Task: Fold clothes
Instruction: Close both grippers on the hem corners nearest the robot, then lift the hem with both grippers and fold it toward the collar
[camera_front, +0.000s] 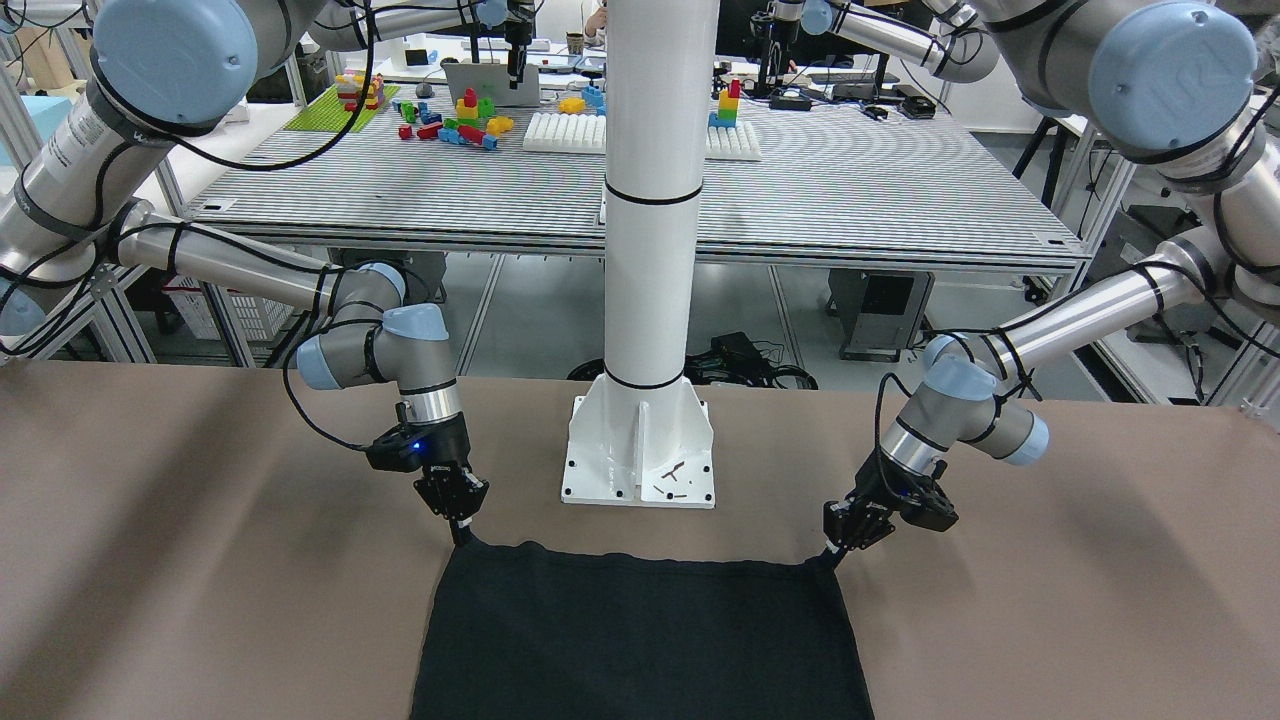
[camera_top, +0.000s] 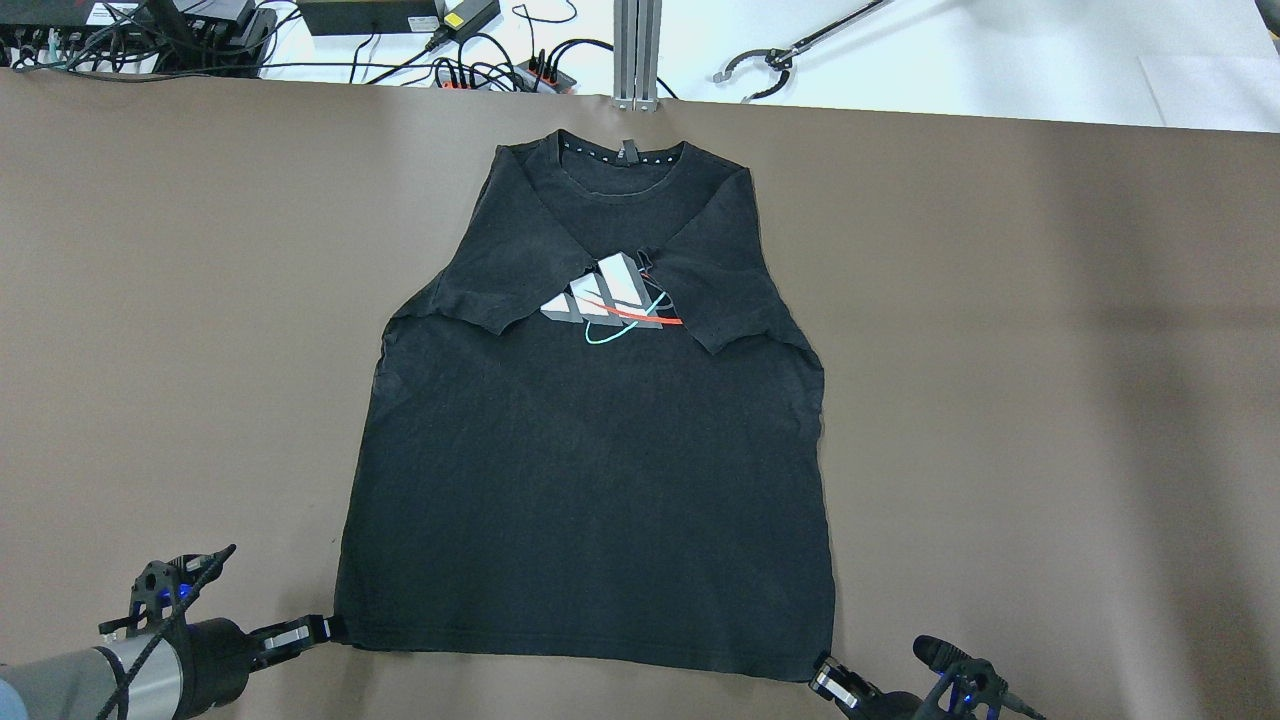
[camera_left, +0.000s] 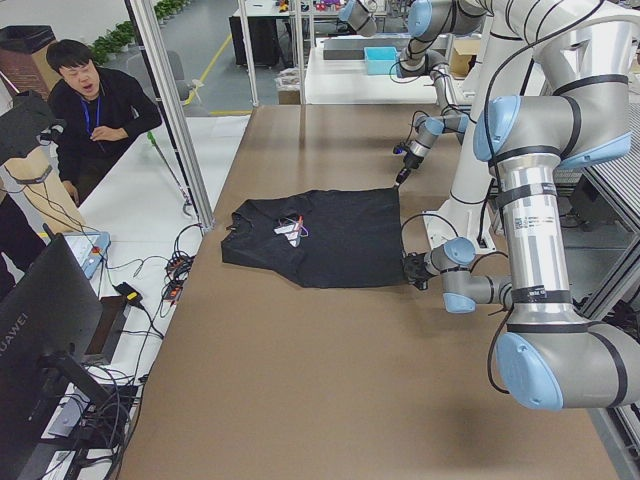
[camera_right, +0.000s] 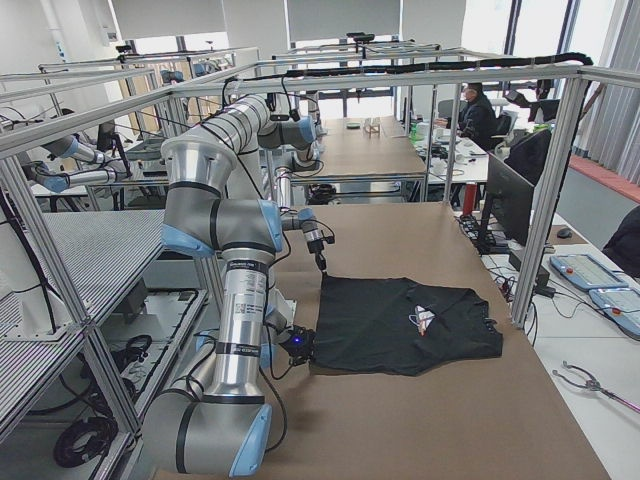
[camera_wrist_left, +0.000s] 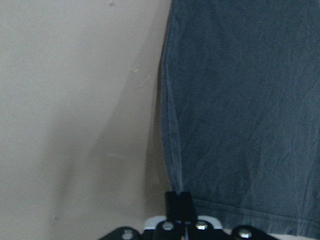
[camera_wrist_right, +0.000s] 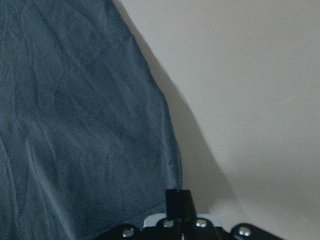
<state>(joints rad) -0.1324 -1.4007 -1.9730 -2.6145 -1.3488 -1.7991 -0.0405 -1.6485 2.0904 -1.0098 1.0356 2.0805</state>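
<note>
Lying flat on the big brown counter (camera_top: 1000, 400) is a black shirt (camera_top: 590, 480). It sits in the middle of the counter. Its bottom edge is on the robot's side, near the foot of the tall white pillar (camera_front: 650, 250) but not touching it. Its neck hole (camera_top: 622, 155) is by the far edge. Both short sleeves (camera_top: 500, 270) are folded in over the chest. They partly cover a small grey and white print (camera_top: 612, 305) with a red line and a teal line.

The left tool (camera_top: 328, 628) is at one bottom corner of the shirt. The right tool (camera_top: 820, 673) is at the other bottom corner. Each tool is squeezed tight on its corner of the hem, low over the counter. In both wrist views the two fingers are pressed together with no gap, and the hem runs right up to them. The bottom edge is stretched between the two tools and dips a little in the middle.

Some things are hard to see. The bit of cloth between the fingers is hidden. The front view cuts off most of the shirt at the bottom of the picture. The overhead view cuts off most of both arms. The folded sleeves hide the sides of the print.
</note>
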